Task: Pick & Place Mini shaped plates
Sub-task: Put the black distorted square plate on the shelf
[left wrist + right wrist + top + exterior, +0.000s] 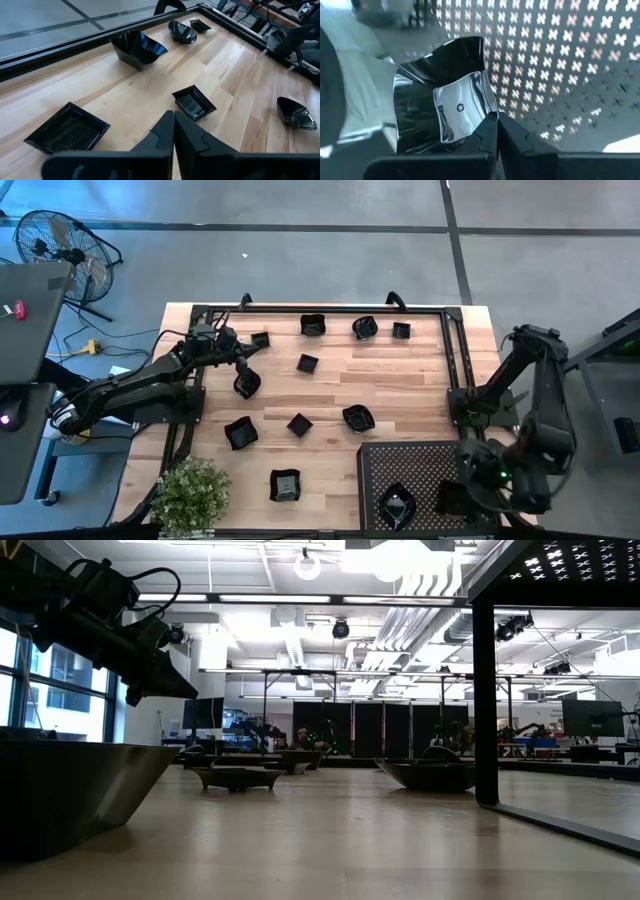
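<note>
We see the left gripper closed, its arm reaching over the table's far left; the right gripper closed, its arm folded near right.

Small glossy black dishes of square, wavy and roundish outlines lie scattered, well apart, over the light wooden table. One wavy-edged dish sits inside the black perforated tray at the near right corner.

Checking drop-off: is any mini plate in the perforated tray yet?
Yes, one mini plate lies in the perforated tray; right gripper beside it, shut.
</note>
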`<state>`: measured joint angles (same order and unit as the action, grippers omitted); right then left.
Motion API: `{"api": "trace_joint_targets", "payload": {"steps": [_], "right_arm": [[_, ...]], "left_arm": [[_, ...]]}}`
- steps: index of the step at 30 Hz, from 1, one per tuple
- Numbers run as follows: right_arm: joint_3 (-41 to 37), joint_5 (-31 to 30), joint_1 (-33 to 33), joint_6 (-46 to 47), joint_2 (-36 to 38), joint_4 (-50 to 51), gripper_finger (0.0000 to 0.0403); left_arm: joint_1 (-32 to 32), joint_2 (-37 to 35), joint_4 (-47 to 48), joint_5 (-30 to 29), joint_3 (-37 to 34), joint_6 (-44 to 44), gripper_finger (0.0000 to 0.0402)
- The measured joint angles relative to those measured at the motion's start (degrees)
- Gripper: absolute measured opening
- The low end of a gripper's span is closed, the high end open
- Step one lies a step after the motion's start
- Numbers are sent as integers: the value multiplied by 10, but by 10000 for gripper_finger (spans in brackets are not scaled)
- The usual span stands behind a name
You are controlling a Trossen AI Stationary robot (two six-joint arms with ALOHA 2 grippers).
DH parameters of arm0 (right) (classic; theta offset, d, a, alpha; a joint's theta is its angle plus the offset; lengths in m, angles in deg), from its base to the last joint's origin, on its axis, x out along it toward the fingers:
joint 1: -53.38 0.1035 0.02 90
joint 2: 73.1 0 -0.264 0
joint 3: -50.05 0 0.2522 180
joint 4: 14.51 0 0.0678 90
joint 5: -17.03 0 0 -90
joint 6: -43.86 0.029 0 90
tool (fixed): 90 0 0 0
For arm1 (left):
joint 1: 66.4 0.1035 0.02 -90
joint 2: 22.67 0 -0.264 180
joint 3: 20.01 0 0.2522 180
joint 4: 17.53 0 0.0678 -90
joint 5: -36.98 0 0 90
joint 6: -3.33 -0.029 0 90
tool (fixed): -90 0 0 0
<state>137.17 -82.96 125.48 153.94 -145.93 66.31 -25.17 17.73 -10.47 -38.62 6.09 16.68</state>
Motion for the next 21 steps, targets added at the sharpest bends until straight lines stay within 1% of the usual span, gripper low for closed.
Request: {"api": "trace_joint_targets", "payload": {"steps": [5, 12, 21], "right_arm": [[0, 1, 28, 4, -13, 4, 1], [-1, -18, 30, -41, -21, 1, 4], [-1, 6, 29, -89, -22, -13, 25]], "left_arm": [[0, 0, 0, -1, 0, 0, 1], [0, 0, 0, -8, 0, 0, 1], [0, 0, 0, -12, 0, 0, 1]]}}
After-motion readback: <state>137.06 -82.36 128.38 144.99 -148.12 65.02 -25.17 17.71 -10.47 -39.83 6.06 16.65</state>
